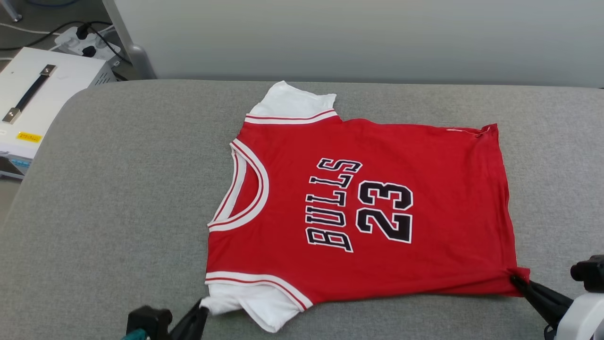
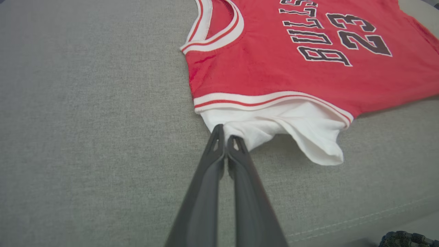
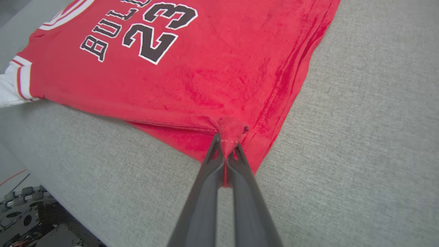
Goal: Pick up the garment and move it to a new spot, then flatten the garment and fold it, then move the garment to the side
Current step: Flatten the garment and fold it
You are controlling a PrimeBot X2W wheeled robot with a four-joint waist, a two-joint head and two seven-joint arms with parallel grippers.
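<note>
Red Bulls T-shirt (image 1: 368,208), likely light and limp, is pinched by left gripper (image 2: 226,139) at sleeve (image 2: 281,128), right gripper (image 3: 226,145) at hem corner (image 3: 233,126).

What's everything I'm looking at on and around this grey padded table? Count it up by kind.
Red basketball T-shirt with white sleeves: 1
Pairs of long dark fingers pinching it: 2 (left fingers, right fingers)
White box with black handle: 1
White power strip: 1
Grey padded table: 1
Total: 6
</note>
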